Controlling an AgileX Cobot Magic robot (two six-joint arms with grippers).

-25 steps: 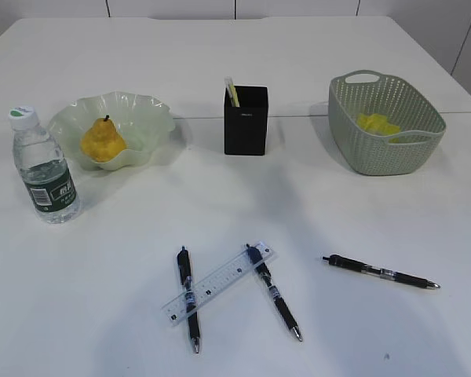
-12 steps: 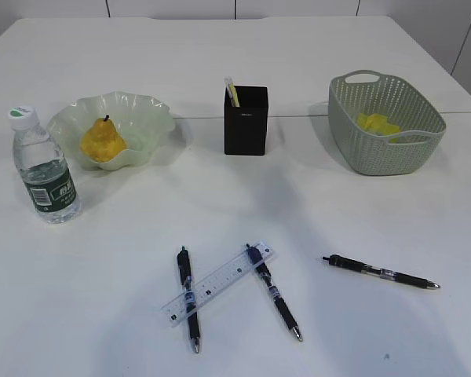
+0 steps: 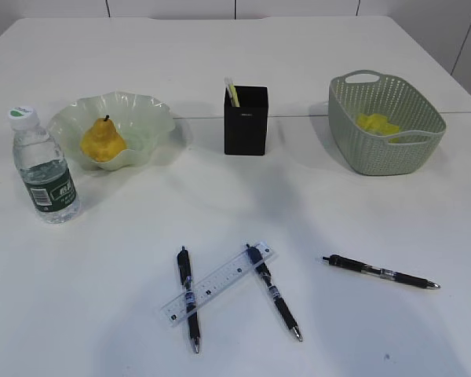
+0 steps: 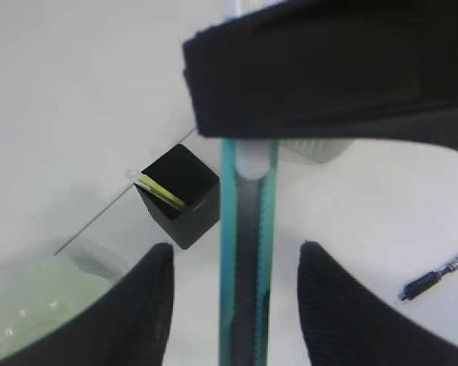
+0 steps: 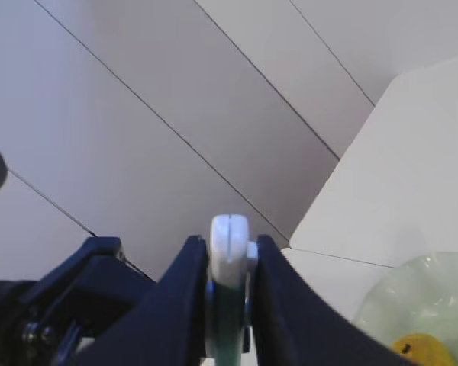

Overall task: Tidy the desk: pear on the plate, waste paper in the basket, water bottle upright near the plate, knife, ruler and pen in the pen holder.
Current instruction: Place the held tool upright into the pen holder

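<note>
The exterior view shows the whole desk (image 3: 337, 212) and neither arm. Only the wrist views show the pincers.

In the left wrist view the left gripper (image 4: 237, 248) stands wide: its fingers (image 4: 156, 305) are clear of a teal strip (image 4: 248, 229) that runs lengthwise between them. The right gripper (image 5: 229, 240) is narrow, its fingers (image 5: 187, 305) close against both sides of a like strip with a white tip (image 5: 229, 229). I cannot tell what these strips are.

The left wrist view looks into the pen holder (image 4: 179, 194) from above. The right wrist view catches only a part of the plate (image 5: 427, 297) and the wall behind.

On the tabletop:
- The ruler (image 3: 220, 283) lies flat near the front edge, about midway. Its long axis is diagonal, with the left end nearer the front.
- It crosses over two pens. The left pen (image 3: 187, 294) runs nearly front to back. The middle pen (image 3: 273, 290) has its tip toward the front right.
- A third pen (image 3: 381, 272) lies apart to the right, tip toward the right edge.
- The pen holder (image 3: 246, 126) stands mid-table, and a slim yellow-and-white item (image 3: 231, 90) leans inside it.
- The pear (image 3: 102, 141) sits stem-up in the plate (image 3: 141, 102) toward the left edge.
- The water bottle (image 3: 43, 169) stands upright just beside the plate.
- The basket (image 3: 353, 149) is toward the right edge, with the yellow waste paper (image 3: 377, 123) in it.
</note>
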